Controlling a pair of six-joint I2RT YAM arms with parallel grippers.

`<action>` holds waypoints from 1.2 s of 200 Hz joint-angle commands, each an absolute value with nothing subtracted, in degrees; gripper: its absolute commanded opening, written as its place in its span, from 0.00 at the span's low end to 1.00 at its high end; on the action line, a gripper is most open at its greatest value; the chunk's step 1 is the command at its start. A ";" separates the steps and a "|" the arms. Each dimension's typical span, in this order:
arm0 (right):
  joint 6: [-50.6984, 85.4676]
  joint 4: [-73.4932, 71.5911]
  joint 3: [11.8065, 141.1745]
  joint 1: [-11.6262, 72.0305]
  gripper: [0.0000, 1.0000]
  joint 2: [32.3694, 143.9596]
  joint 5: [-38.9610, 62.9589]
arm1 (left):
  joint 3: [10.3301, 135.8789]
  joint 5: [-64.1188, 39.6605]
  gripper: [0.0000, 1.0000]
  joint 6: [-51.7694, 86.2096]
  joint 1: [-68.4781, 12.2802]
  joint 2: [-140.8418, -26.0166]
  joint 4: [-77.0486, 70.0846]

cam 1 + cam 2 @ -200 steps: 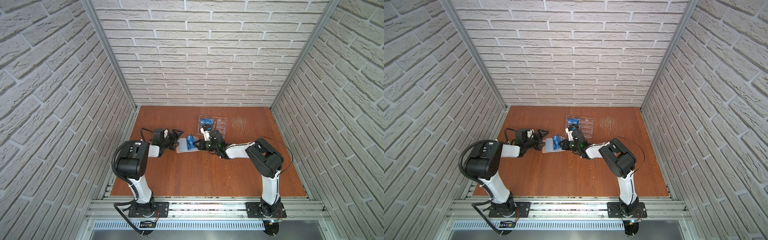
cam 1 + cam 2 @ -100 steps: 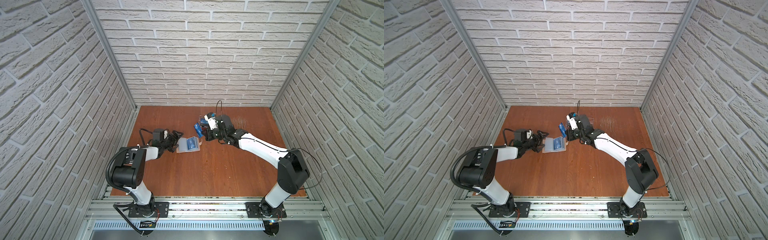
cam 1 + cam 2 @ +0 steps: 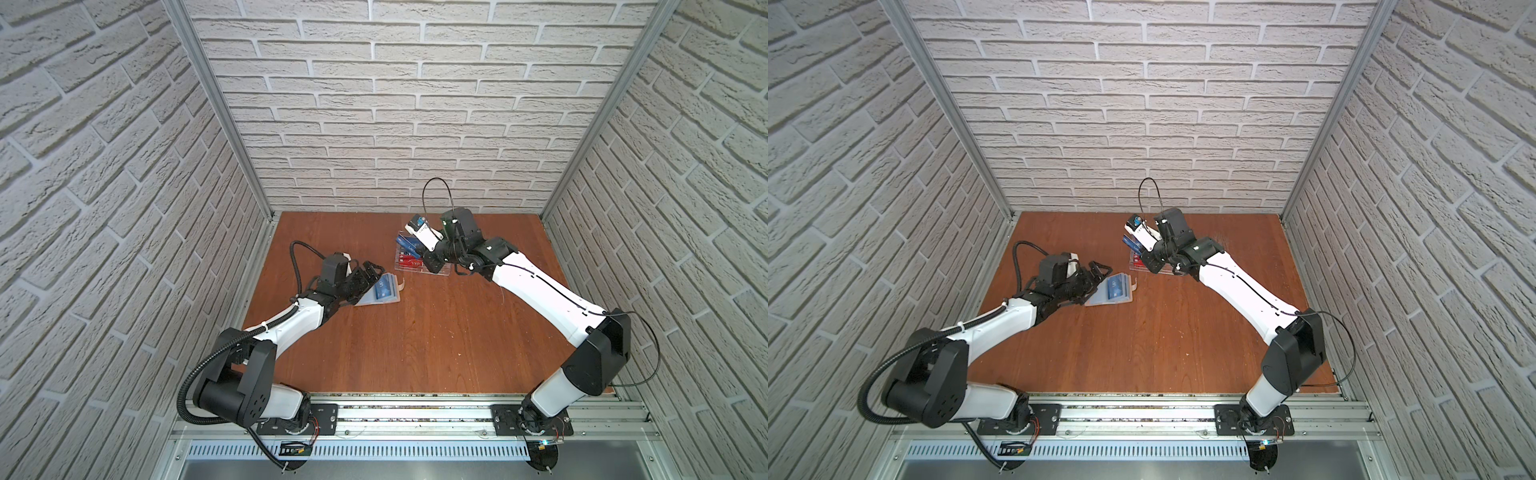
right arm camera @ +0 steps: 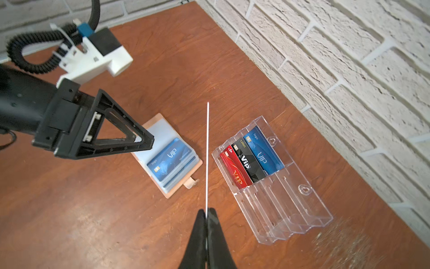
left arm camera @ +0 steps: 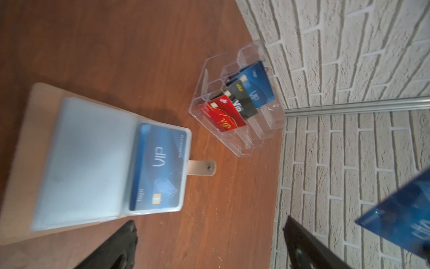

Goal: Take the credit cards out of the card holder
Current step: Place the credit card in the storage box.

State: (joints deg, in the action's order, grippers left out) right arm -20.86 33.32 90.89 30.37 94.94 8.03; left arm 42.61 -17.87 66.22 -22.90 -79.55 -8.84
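One credit card (image 4: 207, 139) was clamped by its edge in right gripper (image 4: 206, 215); could've twisted, missing a rack (image 4: 290, 209) slot. Left gripper (image 5: 209, 220) was spread wide near card holder (image 4: 176, 187).

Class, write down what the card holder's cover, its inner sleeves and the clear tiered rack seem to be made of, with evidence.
Card holder cover: matt tan, probably leatherette; flexible snap tab. Sleeves: frosted, soft-looking plastic; a blue card shows hazily through. Rack: hard clear glossy plastic, perhaps acrylic; the wooden table shows through its walls.
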 commanded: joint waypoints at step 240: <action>-58.53 60.77 141.36 17.40 0.06 136.51 20.61 | 55.90 -12.92 0.98 73.30 -27.07 -100.65 -27.95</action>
State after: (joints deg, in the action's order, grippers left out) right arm -57.65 63.07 139.46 18.04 135.94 20.40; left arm 54.28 -12.43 73.28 -26.76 -99.72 -24.16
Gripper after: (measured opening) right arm 0.058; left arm 0.982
